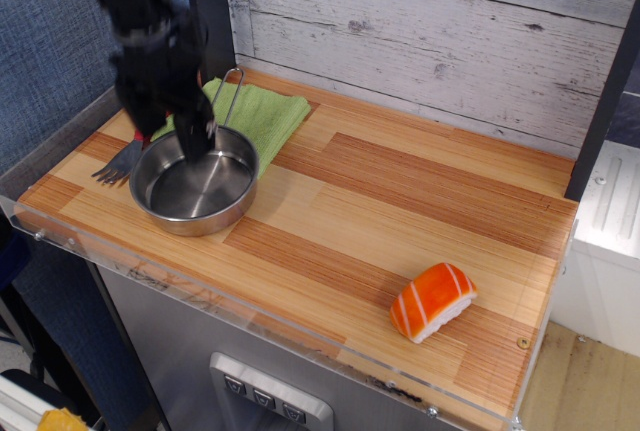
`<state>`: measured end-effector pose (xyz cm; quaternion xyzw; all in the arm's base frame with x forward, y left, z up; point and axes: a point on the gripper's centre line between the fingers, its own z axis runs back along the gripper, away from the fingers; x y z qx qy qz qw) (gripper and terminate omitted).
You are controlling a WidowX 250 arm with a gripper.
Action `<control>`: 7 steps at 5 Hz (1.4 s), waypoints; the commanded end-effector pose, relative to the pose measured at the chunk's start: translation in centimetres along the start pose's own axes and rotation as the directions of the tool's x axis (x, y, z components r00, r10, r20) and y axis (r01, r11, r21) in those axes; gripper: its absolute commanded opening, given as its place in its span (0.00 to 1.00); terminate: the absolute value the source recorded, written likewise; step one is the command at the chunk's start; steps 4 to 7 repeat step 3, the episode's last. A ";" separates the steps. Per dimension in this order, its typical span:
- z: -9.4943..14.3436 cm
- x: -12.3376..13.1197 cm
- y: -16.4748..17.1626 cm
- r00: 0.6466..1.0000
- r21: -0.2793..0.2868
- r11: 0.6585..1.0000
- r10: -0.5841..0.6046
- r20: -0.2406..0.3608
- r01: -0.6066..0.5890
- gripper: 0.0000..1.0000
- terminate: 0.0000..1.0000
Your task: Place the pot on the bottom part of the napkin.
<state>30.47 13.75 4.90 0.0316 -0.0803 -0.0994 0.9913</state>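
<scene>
The shiny steel pot (196, 187) sits on the wooden table at the near left. Its far rim overlaps the near edge of the light-green napkin (265, 111). Its wire loop handle (232, 91) lies back over the cloth. My gripper (175, 129) hangs just above the pot's far-left rim, blurred by motion. Its fingers (201, 134) stand apart and hold nothing. The arm hides the napkin's left part.
A grey fork (116, 165) with a red handle lies left of the pot, partly under the gripper. A salmon sushi piece (432, 301) sits near the front right. A dark post (208, 11) stands behind the napkin. A clear lip (200, 296) runs along the table's front edge.
</scene>
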 end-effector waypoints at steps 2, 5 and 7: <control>8.9 4.4 -2.1 0.969 0.053 0.988 -0.151 0.197 0.143 1.00 0.00; 9.9 4.4 -2.5 0.957 0.060 0.980 -0.197 0.211 0.189 1.00 1.00; 9.9 4.4 -2.5 0.957 0.060 0.980 -0.197 0.211 0.189 1.00 1.00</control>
